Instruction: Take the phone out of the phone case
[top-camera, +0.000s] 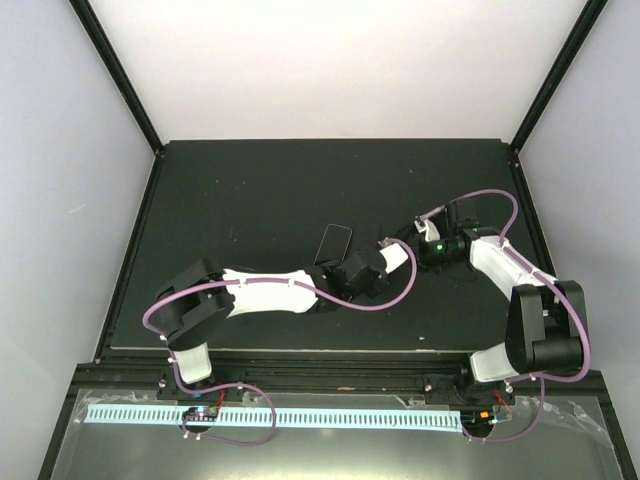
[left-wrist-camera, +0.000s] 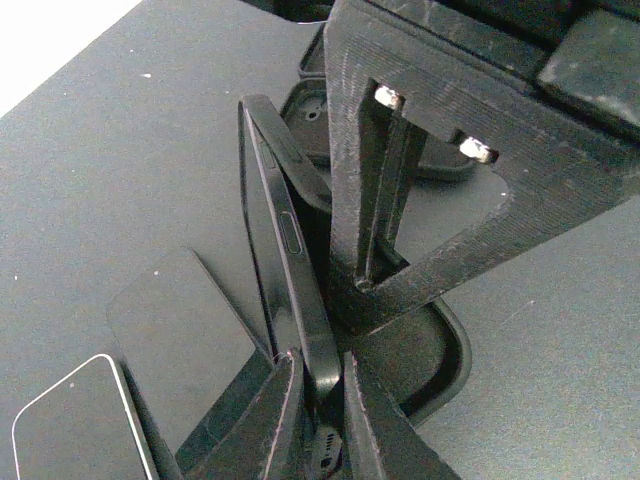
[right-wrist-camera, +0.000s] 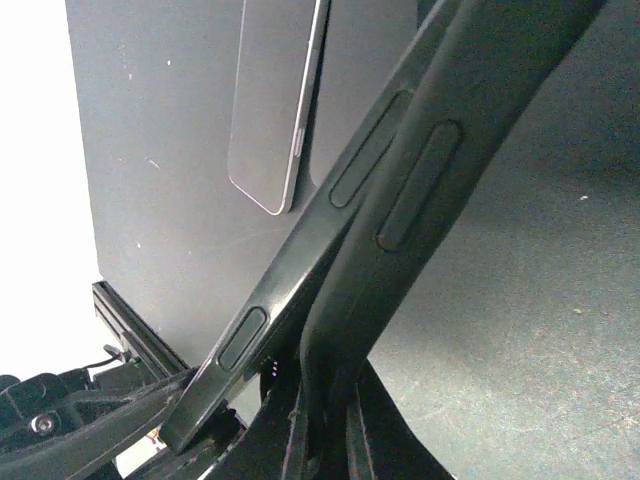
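Gripping the black phone (left-wrist-camera: 288, 250) by its lower edge with the left gripper (left-wrist-camera: 318, 400), closed tight on it; clamping the phone case (left-wrist-camera: 445, 345) rim in the right gripper (right-wrist-camera: 325, 430), likewise closed. Holding both above mid-table (top-camera: 250, 190), phone half peeled out, splayed from the case. Keep the case firm, swing the phone away slowly, mind the other handsets (right-wrist-camera: 270, 110) lying flat nearby

three phones (left-wrist-camera: 285, 260) (left-wrist-camera: 70, 430), one black phone case (left-wrist-camera: 440, 350), two robot arms (top-camera: 260, 292) (top-camera: 500, 262) and one dark table (top-camera: 250, 190).
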